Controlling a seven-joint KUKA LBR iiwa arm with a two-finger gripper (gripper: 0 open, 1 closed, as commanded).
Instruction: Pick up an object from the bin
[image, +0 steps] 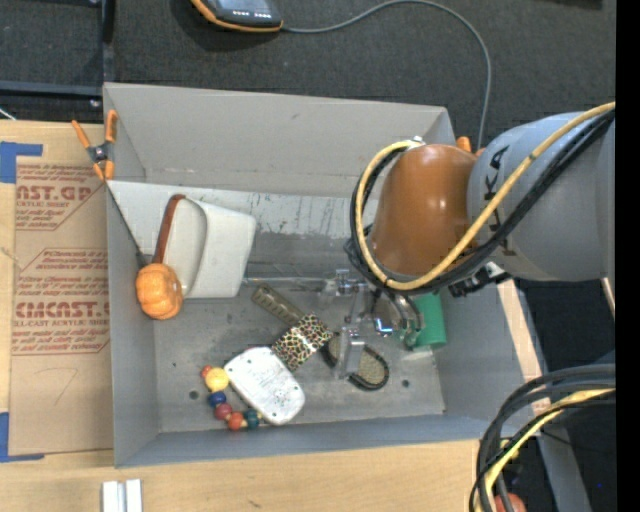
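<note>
Our gripper (354, 360) hangs low over the floor of the bin (280, 130), right of the middle. It is just beside a dark oval ring (370, 373) and a soft leopard-patterned piece (301, 343). We judge one of these is the target, because both lie flat and free. How wide the pincer stands we cannot tell. Near them lie a smooth white oval (265, 386), round coloured beads (224, 398) and a green block (431, 320).

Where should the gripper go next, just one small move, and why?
Probably ease straight down: the gripper sits right over the dark oval ring in the lower right of the bin, with the leopard-print piece close beside it, so drifting sideways would likely nudge that instead.
</note>
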